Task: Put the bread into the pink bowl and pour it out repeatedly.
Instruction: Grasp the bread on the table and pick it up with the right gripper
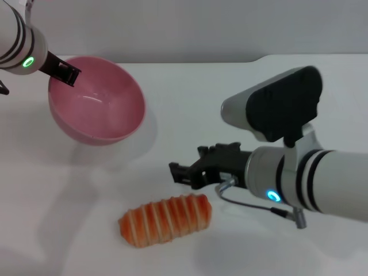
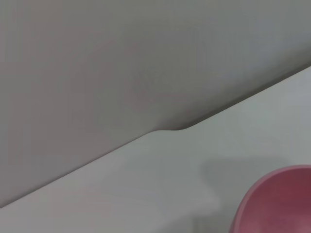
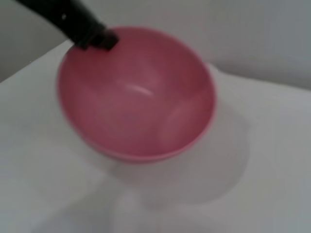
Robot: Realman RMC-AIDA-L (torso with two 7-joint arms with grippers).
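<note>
The pink bowl [image 1: 98, 106] is tilted with its opening facing me and to the right, and it is empty. My left gripper [image 1: 64, 72] is shut on the bowl's far left rim. The bowl also shows in the right wrist view [image 3: 136, 92] and at a corner of the left wrist view [image 2: 279, 204]. The bread [image 1: 165, 219], orange with pale stripes, lies on the white table [image 1: 190, 98] near the front. My right gripper [image 1: 187, 168] is open and empty, just above and behind the bread's right end.
The table's far edge [image 1: 253, 60] runs along the back with a grey wall behind it. The left gripper's black finger [image 3: 90, 33] shows on the bowl's rim in the right wrist view.
</note>
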